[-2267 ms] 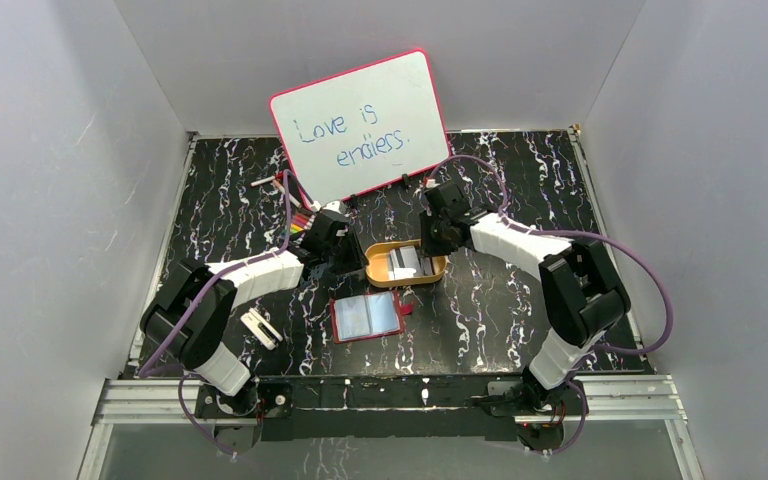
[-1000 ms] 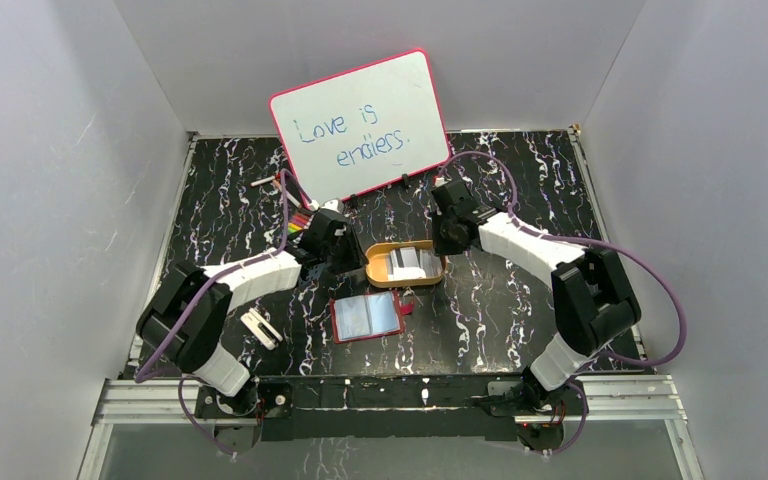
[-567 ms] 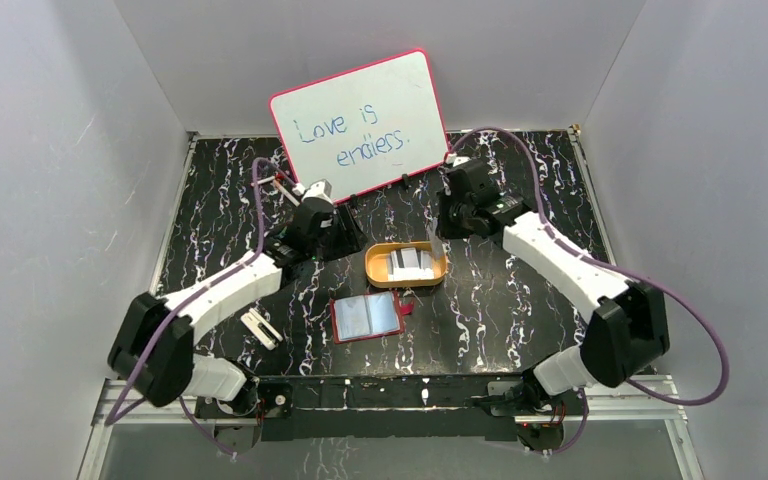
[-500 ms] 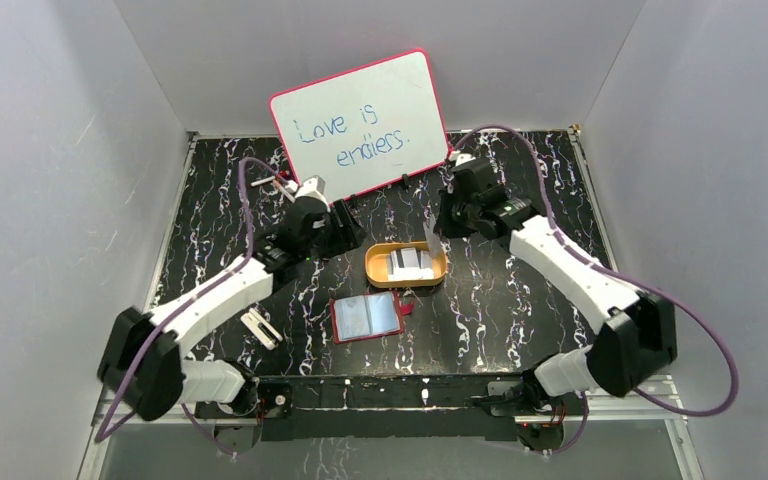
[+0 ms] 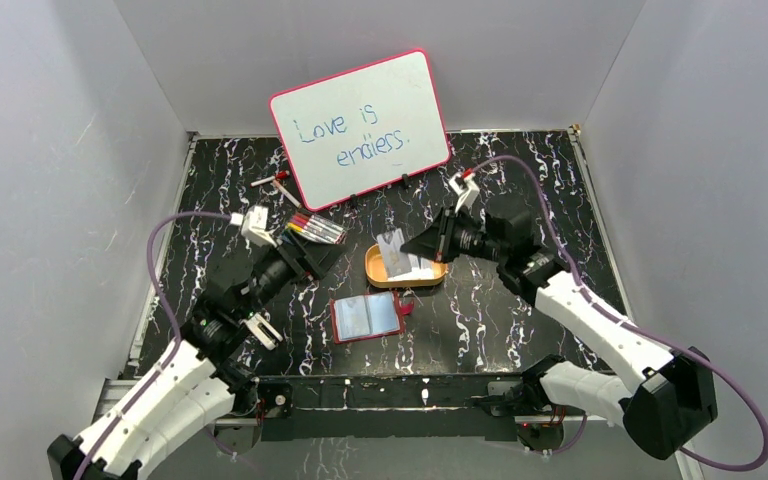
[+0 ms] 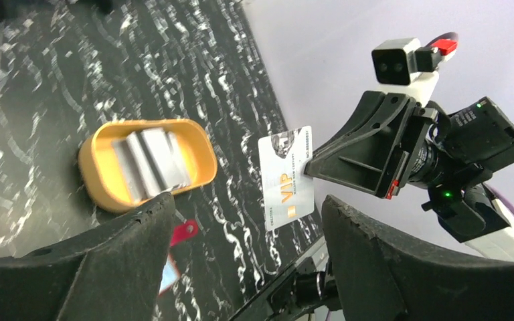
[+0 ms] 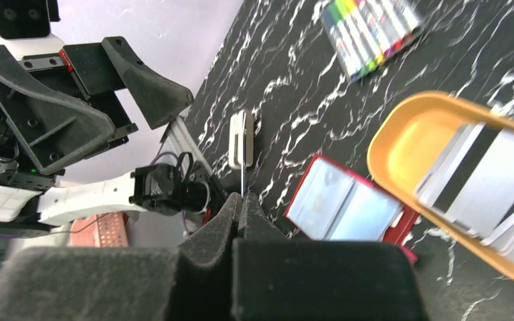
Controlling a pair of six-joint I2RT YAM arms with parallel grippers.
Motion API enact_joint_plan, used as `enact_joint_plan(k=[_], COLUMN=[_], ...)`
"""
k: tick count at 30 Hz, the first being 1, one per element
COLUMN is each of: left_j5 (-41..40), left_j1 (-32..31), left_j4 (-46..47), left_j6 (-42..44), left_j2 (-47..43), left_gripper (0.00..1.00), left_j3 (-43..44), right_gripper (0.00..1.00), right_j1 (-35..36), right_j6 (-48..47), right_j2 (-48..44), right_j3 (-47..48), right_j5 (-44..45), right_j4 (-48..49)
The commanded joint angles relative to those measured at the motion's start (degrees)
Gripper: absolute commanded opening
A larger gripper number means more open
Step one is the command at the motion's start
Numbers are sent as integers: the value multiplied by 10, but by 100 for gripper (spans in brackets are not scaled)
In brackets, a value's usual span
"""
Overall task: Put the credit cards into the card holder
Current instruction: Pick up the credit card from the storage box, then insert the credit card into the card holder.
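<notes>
Carrying one card (image 6: 286,177) is the step in hand. The right claw (image 6: 308,167) is clenched on its edge and holds it upright in the air by the orange tray (image 5: 372,268), where the other cards (image 6: 144,157) lie. The left claw (image 5: 318,257) is spread wide and empty. The red card holder (image 5: 368,317) lies open toward the bench's (image 5: 520,180) near edge, just beside the tray. Next, I judge, the card must be lowered flat and slid into a clear sleeve (image 7: 348,207).

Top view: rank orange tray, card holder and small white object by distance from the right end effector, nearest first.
1. orange tray, just under the right end effector.
2. card holder, open, front centre.
3. small white object, front left.
</notes>
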Motion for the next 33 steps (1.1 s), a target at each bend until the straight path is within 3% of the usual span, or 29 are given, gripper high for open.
enact_joint_plan(k=[1, 6, 12, 20, 27, 33], left_j5=[-18, 36, 87, 64, 52, 43], left_j1=[4, 3, 3, 3, 3, 2], left_j4=[-120, -217, -219, -215, -188, -166], left_j6=[-23, -39, -52, -32, -46, -50], left_j2=[-94, -117, -58, 27, 75, 111], left_gripper=[76, 64, 53, 38, 32, 31], left_j3=[-53, -84, -118, -143, -159, -157], right_gripper=[0, 0, 0, 0, 0, 0], right_j1=[43, 96, 119, 121, 121, 121], right_j6=[87, 145, 200, 209, 188, 187], right_j2=[-15, 0, 70, 167, 198, 224], right_j3=[-71, -148, -192, -183, -184, -204], right_j5=[0, 65, 95, 105, 124, 105], right_j4=[130, 189, 248, 246, 237, 286])
